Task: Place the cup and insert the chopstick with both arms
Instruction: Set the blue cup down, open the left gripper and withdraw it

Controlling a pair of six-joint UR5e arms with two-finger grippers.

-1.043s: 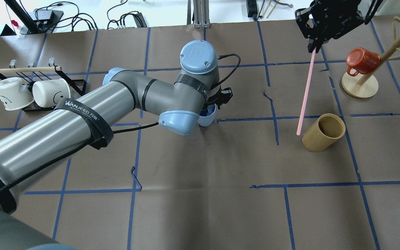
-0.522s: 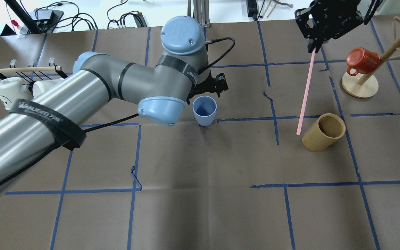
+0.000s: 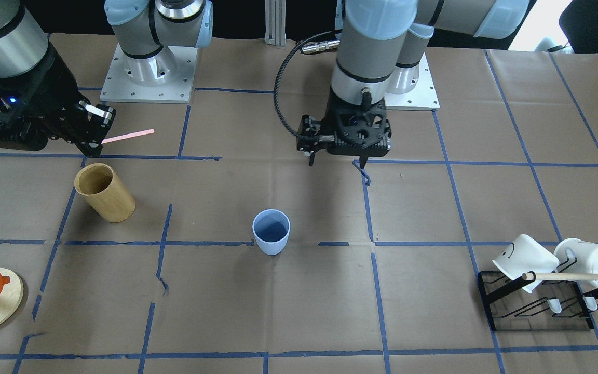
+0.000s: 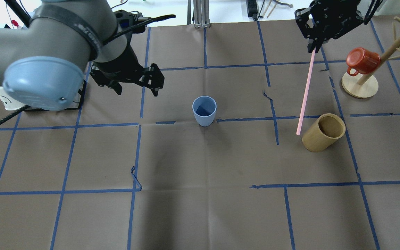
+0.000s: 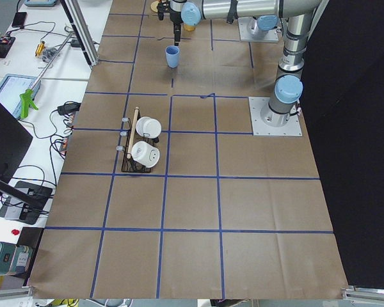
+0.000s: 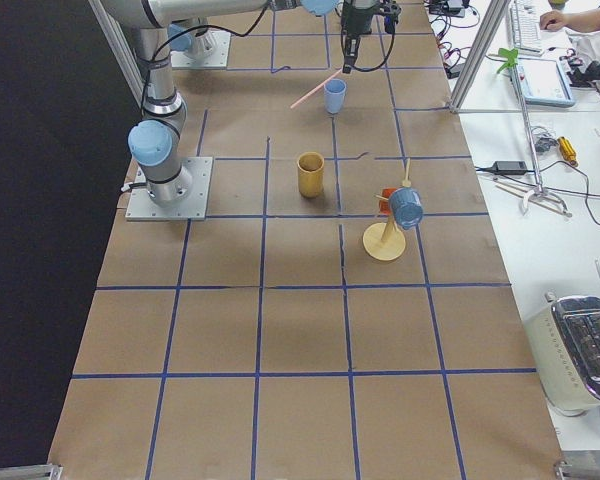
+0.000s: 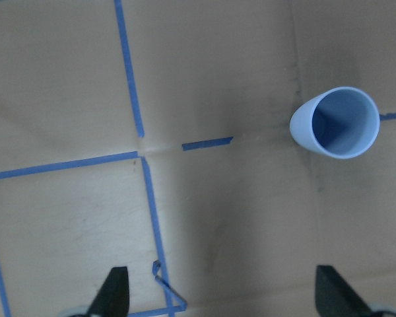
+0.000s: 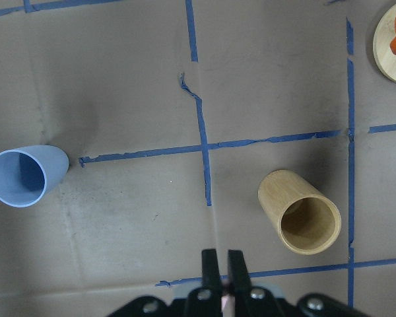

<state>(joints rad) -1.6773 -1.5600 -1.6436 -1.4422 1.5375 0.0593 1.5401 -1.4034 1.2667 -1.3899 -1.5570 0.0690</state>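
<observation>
The light-blue cup (image 4: 204,111) stands upright and alone on the table's middle; it also shows in the front view (image 3: 271,232) and both wrist views (image 7: 335,122) (image 8: 23,175). My left gripper (image 4: 138,92) (image 3: 336,163) is open and empty, raised above the table and well to the cup's left. My right gripper (image 4: 314,48) (image 3: 97,137) is shut on one pale-pink chopstick (image 4: 306,92) (image 3: 127,136) by its upper end. The stick hangs slanted, its lower tip just left of the tan wooden cylinder (image 4: 325,132) in the overhead view.
The wooden cylinder (image 3: 104,192) (image 8: 307,214) stands open-topped at the right. A mug tree with a red mug (image 4: 361,60) is behind it. A black rack with white mugs (image 3: 538,280) is at the far left, partly behind my left arm.
My left gripper has come off the cup and drawn back up and to the left. The cup stays standing where it was. The right arm and chopstick have not moved.
</observation>
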